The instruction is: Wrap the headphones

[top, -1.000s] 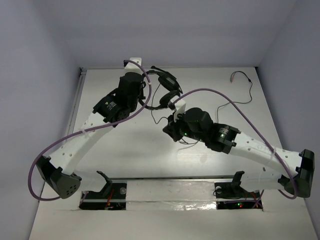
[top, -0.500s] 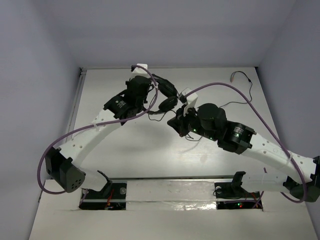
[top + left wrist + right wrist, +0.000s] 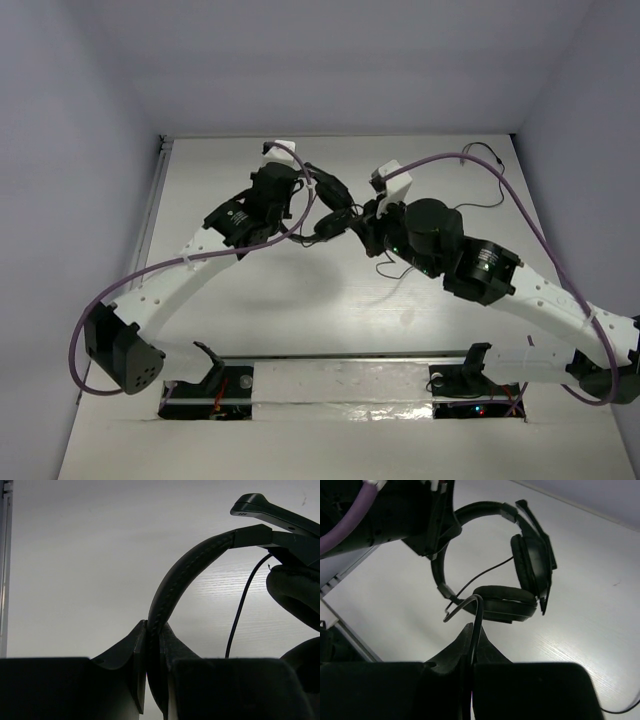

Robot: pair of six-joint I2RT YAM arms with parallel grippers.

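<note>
At the near edge of the table [image 3: 300, 320] the two bases [image 3: 215, 378] sit side by side. From them the left arm [image 3: 170, 272] and right arm [image 3: 545, 298] bow outward, then lean in toward each other over the far half. Thick purple cables [image 3: 347, 522] loop along both arms.

The right gripper [image 3: 472, 631] is the nearer of the two. Its jaws are pressed fully together on the cable [image 3: 478, 612], which rises from between the fingers [image 3: 452, 650] as a short bent loop just under the lower earcup [image 3: 505, 604].

Just beyond it and to the left, the left gripper [image 3: 153, 630] is clamped tight on the headband [image 3: 185, 575]. The thin band runs straight up out of the slit between its jaws and arches over to the right. The headphones [image 3: 532, 560] thus hang between the two grippers, borne at the band by the left one. Their two earcups are turned close to each other on the side toward the right gripper. They look clear of the table, though the pictures do not settle that.

Farther off, the rest of the cable trails thin across the table toward the far right corner, and its end is too small to make out
</note>
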